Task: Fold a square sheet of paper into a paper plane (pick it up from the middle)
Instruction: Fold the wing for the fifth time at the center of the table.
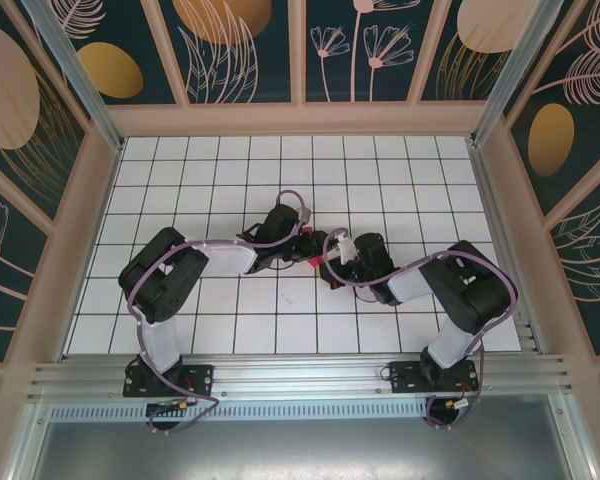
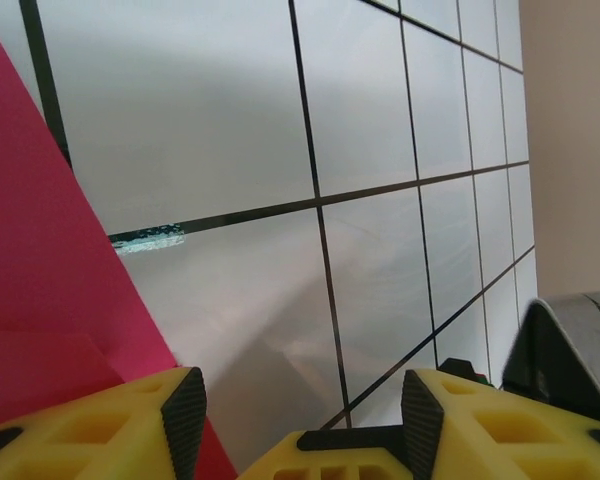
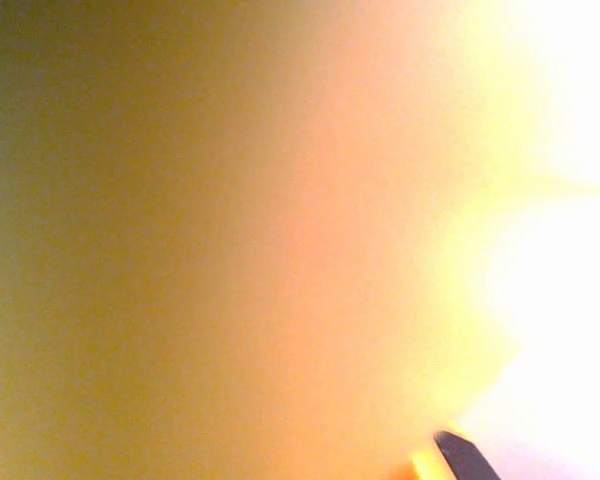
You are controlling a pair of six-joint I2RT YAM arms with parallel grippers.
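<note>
A: Folding the paper (image 1: 320, 262), somewhere mid-crease, is the step we judge to be in hand. It lies at the middle of the table (image 1: 180, 180), a magenta sliver between the two gripper tips.

B: Agreed. The left gripper (image 2: 302, 400) has its jaws roughly half parted with bare table between them, so it grips nothing. The paper lies just beside one of its fingers, one layer over another.

A: And the right gripper (image 1: 336, 268)? We take it as pinched fully together at the paper's edge. Whether a layer is caught in it we cannot tell.

B: Then the next move, we think, calls for making sure the right one really has a flap. It would then carry the flap over while the left presses the rest flat. Thin paper slips and buckles easily.

A: What does each view give us?

B: From above we get both arms meeting over the paper, which they mostly cover. The left wrist camera gives us the paper's straight slanting edge and a fold line, detail the top view is too far off to give. The right wrist camera is a yellow-orange blur, something hard against the lens, with one dark fingertip (image 3: 465, 458) low on the right.
</note>
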